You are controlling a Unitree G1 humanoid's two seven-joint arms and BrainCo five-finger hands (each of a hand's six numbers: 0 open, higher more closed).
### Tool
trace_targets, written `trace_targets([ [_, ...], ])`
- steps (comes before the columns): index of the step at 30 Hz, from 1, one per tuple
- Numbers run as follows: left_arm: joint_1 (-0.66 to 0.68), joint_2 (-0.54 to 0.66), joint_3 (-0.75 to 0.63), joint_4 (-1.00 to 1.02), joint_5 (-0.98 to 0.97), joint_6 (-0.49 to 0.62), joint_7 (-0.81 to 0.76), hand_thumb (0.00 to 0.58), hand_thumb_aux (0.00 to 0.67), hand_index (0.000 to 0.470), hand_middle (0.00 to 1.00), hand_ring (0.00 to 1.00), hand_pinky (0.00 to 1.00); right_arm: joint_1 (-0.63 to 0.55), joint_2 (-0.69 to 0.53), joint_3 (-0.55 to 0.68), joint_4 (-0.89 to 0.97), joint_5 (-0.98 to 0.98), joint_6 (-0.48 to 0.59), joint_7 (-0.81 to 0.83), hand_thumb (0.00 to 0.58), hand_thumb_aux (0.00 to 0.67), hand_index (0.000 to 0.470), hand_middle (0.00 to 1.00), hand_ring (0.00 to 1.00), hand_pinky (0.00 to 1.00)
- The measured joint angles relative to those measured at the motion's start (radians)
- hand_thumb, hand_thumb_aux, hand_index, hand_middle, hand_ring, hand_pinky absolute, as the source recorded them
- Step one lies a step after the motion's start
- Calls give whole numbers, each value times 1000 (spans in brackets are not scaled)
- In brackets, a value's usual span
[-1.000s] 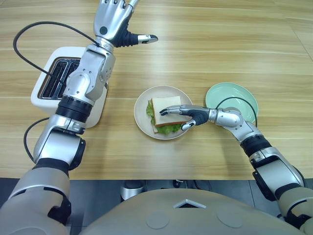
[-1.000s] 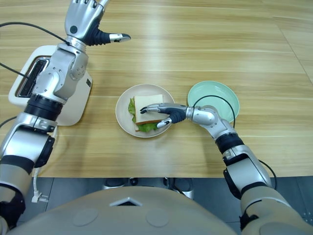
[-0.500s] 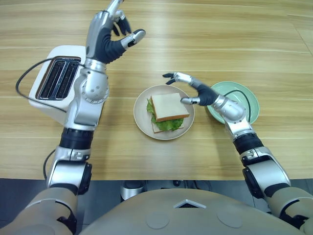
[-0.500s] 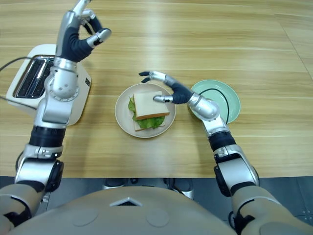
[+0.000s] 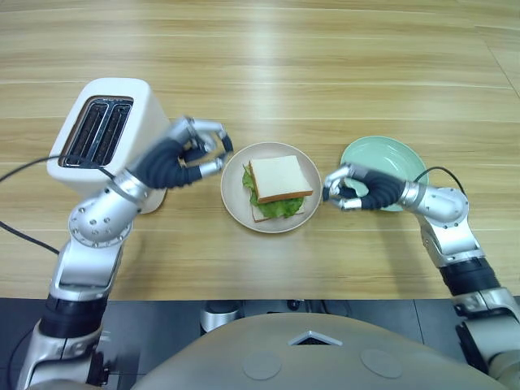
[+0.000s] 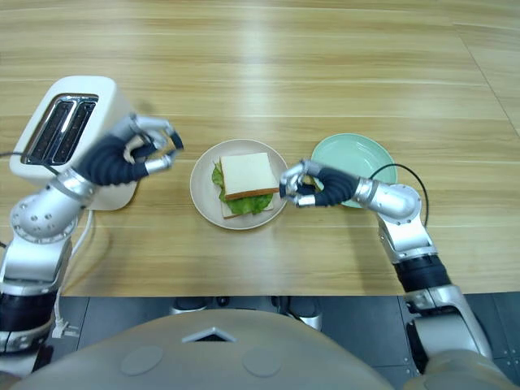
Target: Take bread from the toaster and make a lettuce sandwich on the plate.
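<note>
On the beige plate (image 5: 237, 207) in the middle of the table lies a sandwich (image 5: 279, 186): a bread slice on top, green lettuce (image 5: 280, 208) under it, another slice below. The white toaster (image 5: 99, 130) stands at the left, its two slots dark. My left hand (image 5: 191, 153) hovers between toaster and plate, fingers curled and holding nothing. Just right of the plate my right hand (image 5: 353, 187) has its fingers curled too, with nothing in them, clear of the sandwich.
A pale green plate (image 5: 390, 154) sits to the right of the beige one, partly behind my right forearm. A black cable runs off my left arm toward the table's left edge. The far half of the wooden table is bare.
My left arm has drawn back toward me. The left hand came down from the far side to beside the plate and curled. The right hand left the sandwich top, moved right and curled shut.
</note>
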Motion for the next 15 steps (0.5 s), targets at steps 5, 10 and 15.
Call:
trace_targets([
  [5, 98, 35, -173, 44, 93, -29, -122, 580, 670, 460, 1000, 1000, 1000, 83, -15, 101, -58, -153, 18, 23, 580, 670, 460, 1000, 1000, 1000],
  [10, 98, 56, -275, 135, 249, -75, -153, 580, 670, 460, 1000, 1000, 1000, 72, -3, 138, -12, -304, -5, -16, 580, 670, 460, 1000, 1000, 1000],
  [15, 81, 69, -315, 250, 407, -139, -119, 580, 670, 460, 1000, 1000, 1000, 40, 52, 165, 68, -418, -63, -93, 580, 670, 460, 1000, 1000, 1000],
])
